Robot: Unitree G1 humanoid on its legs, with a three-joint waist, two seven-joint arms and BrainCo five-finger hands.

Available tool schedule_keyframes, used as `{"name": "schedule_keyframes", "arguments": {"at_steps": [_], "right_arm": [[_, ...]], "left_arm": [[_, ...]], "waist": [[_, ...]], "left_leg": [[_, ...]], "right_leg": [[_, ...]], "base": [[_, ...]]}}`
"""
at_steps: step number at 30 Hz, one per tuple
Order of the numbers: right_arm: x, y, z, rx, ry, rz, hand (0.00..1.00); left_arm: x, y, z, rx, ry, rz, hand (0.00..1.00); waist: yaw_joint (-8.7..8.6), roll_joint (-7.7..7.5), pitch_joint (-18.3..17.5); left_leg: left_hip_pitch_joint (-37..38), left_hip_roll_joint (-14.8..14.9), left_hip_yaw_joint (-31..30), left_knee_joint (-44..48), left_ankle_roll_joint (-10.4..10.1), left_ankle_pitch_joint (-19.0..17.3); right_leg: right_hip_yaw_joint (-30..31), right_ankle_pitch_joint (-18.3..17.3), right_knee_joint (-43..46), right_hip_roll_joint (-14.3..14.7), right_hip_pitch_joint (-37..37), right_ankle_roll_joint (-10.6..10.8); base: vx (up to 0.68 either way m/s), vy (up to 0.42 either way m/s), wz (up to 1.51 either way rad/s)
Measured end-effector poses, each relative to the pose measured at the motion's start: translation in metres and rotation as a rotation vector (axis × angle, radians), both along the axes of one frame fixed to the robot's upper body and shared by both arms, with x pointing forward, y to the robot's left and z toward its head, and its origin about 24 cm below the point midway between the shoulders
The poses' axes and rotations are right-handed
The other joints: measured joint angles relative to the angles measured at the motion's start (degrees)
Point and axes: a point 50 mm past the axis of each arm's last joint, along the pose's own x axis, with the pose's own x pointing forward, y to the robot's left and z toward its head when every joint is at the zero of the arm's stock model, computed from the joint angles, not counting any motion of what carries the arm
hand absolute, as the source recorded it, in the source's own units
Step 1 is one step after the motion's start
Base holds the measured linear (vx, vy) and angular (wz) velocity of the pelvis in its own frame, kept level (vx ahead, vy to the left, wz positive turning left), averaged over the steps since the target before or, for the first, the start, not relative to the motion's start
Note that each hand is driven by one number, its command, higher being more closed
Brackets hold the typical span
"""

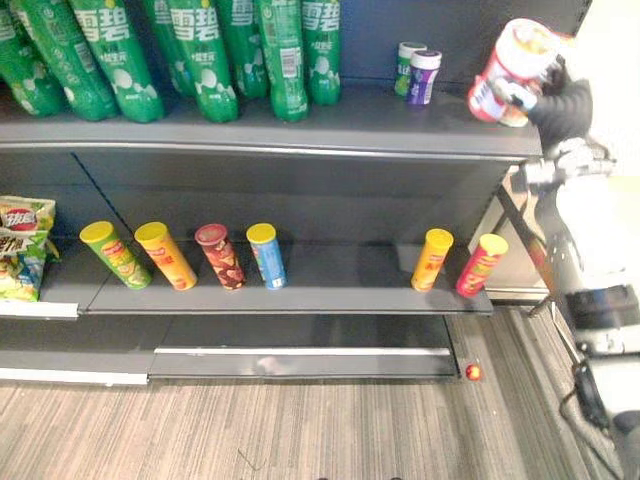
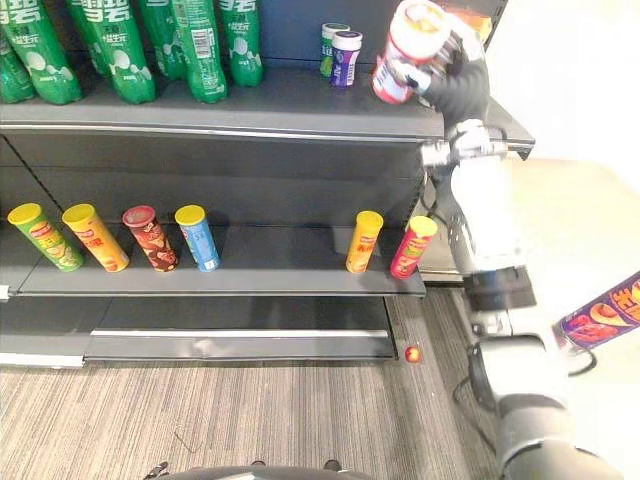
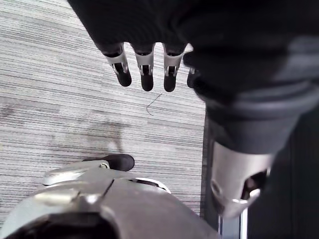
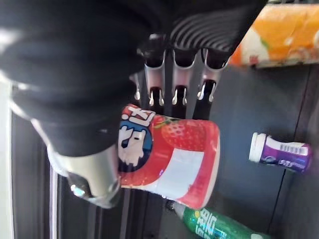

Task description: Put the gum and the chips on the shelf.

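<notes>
Shelf, top board (image 1: 150,133): dark and flat, with bare room at its right end. That is where the step in hand, setting down the gum, looks set to finish.
Left hand (image 3: 146,67): hangs over the carpet with its fingers straight and slack, holding nothing.
Green bottles (image 1: 200,50): a crowded row on the left and middle of the top board, well apart from the work.
Chips tubes (image 1: 222,255): four in a leaning row on the middle board and two more toward its right end.
Small gum bottles (image 1: 424,78): a green one and a purple one stand touching at the back of the top board, near the landing spot.
Strawberry gum bottle (image 1: 510,65): tilted over the board's right end. Whether its base touches yet cannot be told.
Right hand (image 2: 455,80): fingers and thumb are curled round the strawberry bottle.
Advice: bring the bottle upright and lower it until the base sits flat. Keep it in from the front lip and the right edge, clear of the small pair. Uncurl only then.
Purple chips tube (image 2: 605,312): low beside the right arm; its support is hidden. It is likely next.
</notes>
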Motion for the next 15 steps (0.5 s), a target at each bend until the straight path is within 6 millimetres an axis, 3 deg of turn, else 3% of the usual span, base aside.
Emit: {"name": "schedule_keyframes", "arguments": {"at_steps": [4,11,15], "right_arm": [[0.012,0.010,0.024,-0.034,0.005,0.002,1.00],[0.032,0.004,0.019,-0.038,0.126,-0.073,1.00],[0.037,0.012,0.021,-0.040,0.147,-0.088,1.00]], "left_arm": [[-0.002,0.000,-0.001,-0.014,0.008,0.034,0.00],[0.000,0.000,-0.001,-0.028,0.002,0.068,0.00],[0.003,0.000,-0.001,-0.030,-0.005,0.069,0.00]], "waist": [[0.49,-0.11,-0.02],[1.55,-0.09,0.01],[1.86,-0.10,0.07]], "left_leg": [[-0.23,0.31,-0.17,0.00,-0.24,0.17],[-0.62,0.67,-0.93,-0.01,-0.61,0.72],[-1.08,1.08,-0.89,-0.01,-0.88,0.86]], "right_leg": [[-0.07,0.24,-0.24,0.34,-0.06,-0.19],[-0.73,0.32,-0.21,0.65,-0.18,-0.32],[-0.60,0.66,-0.21,1.10,-0.74,-0.83]], "base": [[-0.01,-0.013,0.00],[-0.02,-0.018,0.04],[-0.02,-0.011,-0.02]]}}
